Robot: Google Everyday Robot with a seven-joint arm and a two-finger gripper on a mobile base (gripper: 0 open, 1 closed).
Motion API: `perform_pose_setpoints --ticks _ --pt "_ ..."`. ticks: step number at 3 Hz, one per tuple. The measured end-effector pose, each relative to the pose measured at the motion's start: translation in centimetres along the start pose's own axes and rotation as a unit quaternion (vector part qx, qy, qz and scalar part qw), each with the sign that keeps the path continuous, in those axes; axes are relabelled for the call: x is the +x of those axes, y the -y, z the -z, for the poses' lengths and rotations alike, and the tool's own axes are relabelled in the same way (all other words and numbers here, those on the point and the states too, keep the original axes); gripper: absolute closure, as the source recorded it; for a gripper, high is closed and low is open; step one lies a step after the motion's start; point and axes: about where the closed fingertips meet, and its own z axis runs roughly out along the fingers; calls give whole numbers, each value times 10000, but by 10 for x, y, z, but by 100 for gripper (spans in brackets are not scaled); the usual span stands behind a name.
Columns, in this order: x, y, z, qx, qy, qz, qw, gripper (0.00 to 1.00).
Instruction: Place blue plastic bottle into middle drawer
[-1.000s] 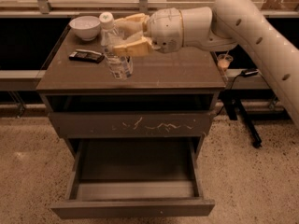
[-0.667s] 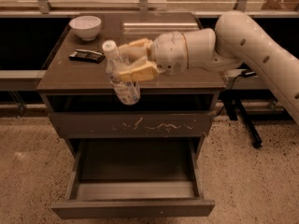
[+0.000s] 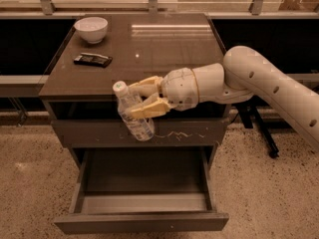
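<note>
My gripper [image 3: 142, 99] is shut on the blue plastic bottle [image 3: 133, 112], a clear bottle with a white cap and pale label. I hold it tilted, cap up and to the left, in the air in front of the cabinet's front edge. It hangs over the back part of the pulled-out middle drawer [image 3: 142, 222], which stands open below with grey inner walls and nothing inside. The white arm reaches in from the right.
A white bowl [image 3: 91, 29] and a flat black object [image 3: 92, 59] sit on the cabinet top [image 3: 169, 49] at the left. A closed drawer front with pale scratch marks [image 3: 184, 133] is just behind the bottle. A black stand leg [image 3: 259, 133] is on the floor at the right.
The gripper has carried the bottle off the cabinet top, forward and down, to hang in front of the scratched drawer front above the open drawer.
</note>
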Motion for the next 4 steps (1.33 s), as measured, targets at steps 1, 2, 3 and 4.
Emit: perform_pose_setpoints --ticks 1,2,3,4 --pt "24 -7 -2 337 69 -180 9992 100" --pt "89 -30 2 1014 339 -497 9930 100" --pt "180 -55 1 1683 572 -890 9800 100" --pt "218 -62 4 1953 746 -1033 9724 100"
